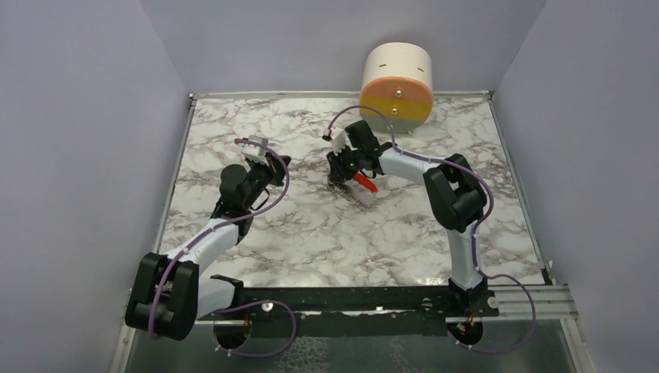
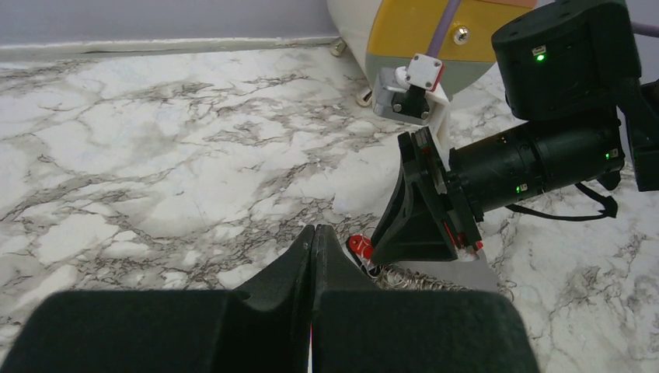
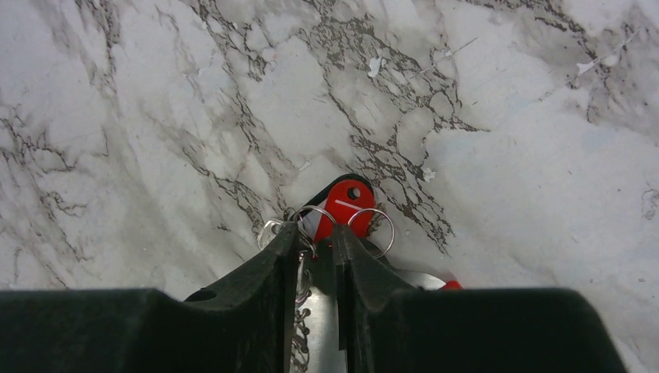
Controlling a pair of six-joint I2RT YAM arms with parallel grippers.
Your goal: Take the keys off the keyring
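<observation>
My right gripper [image 1: 340,177] points down at the table's middle and is slightly open and opening at the keyring [image 3: 299,311]; its silver chain runs up between the fingers. Past the fingertips [image 3: 342,239] lies the red-headed key [image 3: 346,203] with a dark-headed key partly hidden beneath it, and thin rings [image 3: 371,231] beside them. The red curved clip [image 1: 364,183] sticks out to the right and the chain [image 1: 354,195] trails on the marble. My left gripper [image 2: 314,230] is shut and empty, just left of the red key head [image 2: 358,247] and apart from it. It also shows in the top view [image 1: 268,159].
A round cream, orange and yellow container [image 1: 396,78] lies on its side at the back, close behind the right wrist. The marble table [image 1: 311,233] is walled at the back and on both sides. The right arm's wrist [image 2: 544,155] fills the left wrist view's right.
</observation>
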